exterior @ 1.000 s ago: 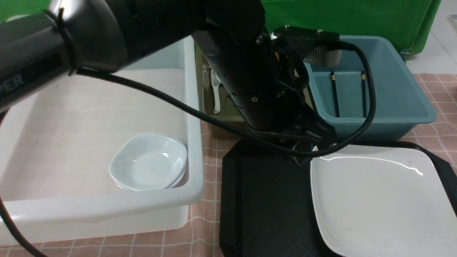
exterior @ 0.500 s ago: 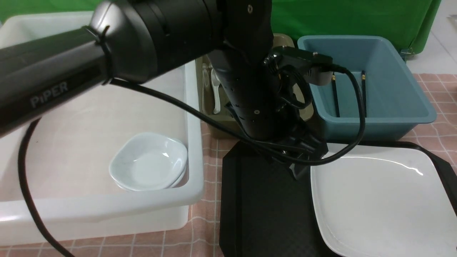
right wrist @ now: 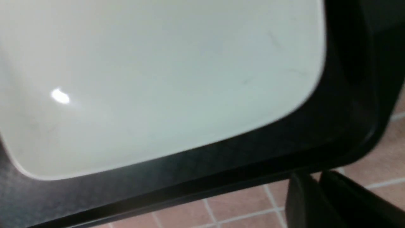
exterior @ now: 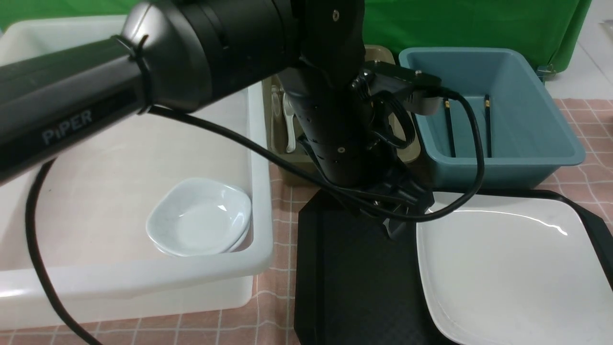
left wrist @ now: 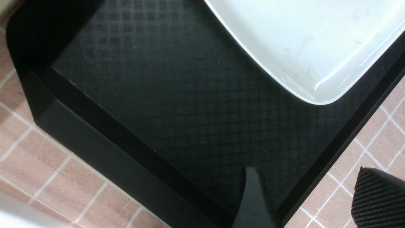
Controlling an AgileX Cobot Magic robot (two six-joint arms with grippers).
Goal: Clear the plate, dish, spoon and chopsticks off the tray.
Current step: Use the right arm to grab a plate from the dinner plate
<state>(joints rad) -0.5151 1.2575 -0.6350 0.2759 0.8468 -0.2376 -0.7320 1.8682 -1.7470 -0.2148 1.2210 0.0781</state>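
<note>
The white plate lies on the right part of the black tray. My left gripper hangs open and empty at the tray's far edge, just left of the plate's far-left corner. In the left wrist view the left gripper has one finger over the tray and one over the cloth, with the plate apart from both. My right gripper is slightly open and empty over the cloth, beside the tray's rim and the plate. The spoon lies in the olive bin. The chopsticks lean in the blue bin.
A large white bin at the left holds stacked small pale dishes. The olive bin and the blue bin stand behind the tray. My left arm and its cable cross the middle. A pink checked cloth covers the table.
My left arm has swung so that its forearm sits lower in view, and its gripper has shifted slightly left and nearer along the tray's far edge. The plate has not moved.
</note>
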